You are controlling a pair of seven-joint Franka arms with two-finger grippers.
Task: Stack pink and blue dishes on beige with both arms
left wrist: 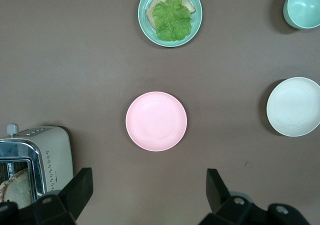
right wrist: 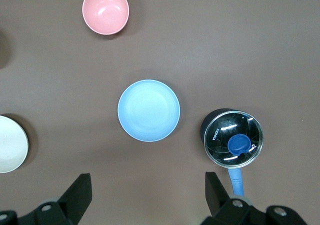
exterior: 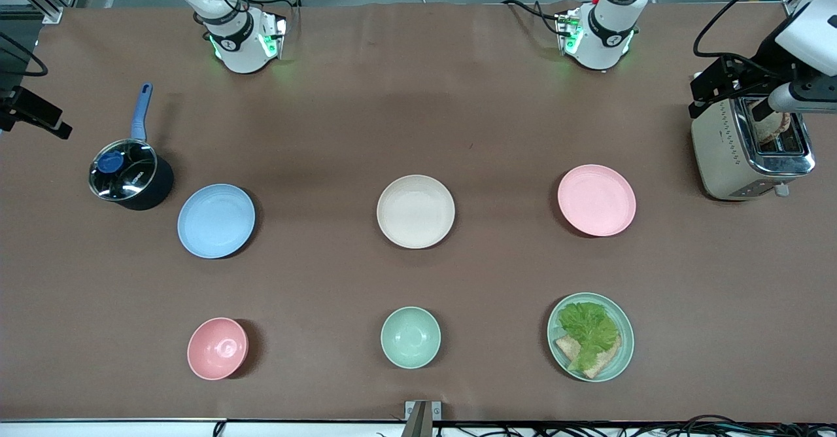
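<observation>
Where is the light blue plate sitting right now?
The blue plate lies toward the right arm's end of the table, beside the lidded saucepan, with the pink bowl nearer the front camera.

Both white jointed arms are based at the top edge of the table, and their grippers are held high over its ends, the left one by the toaster and the right one by the saucepan. The left arm's dark two-finger gripper (left wrist: 146,187) points straight down with its jaws spread wide, nothing between the fingers (left wrist: 80,187). The right arm's dark two-finger gripper (right wrist: 145,190) hangs the same way, pointing straight down, its jaws equally wide apart and empty. Green lights glow at both bases.
</observation>
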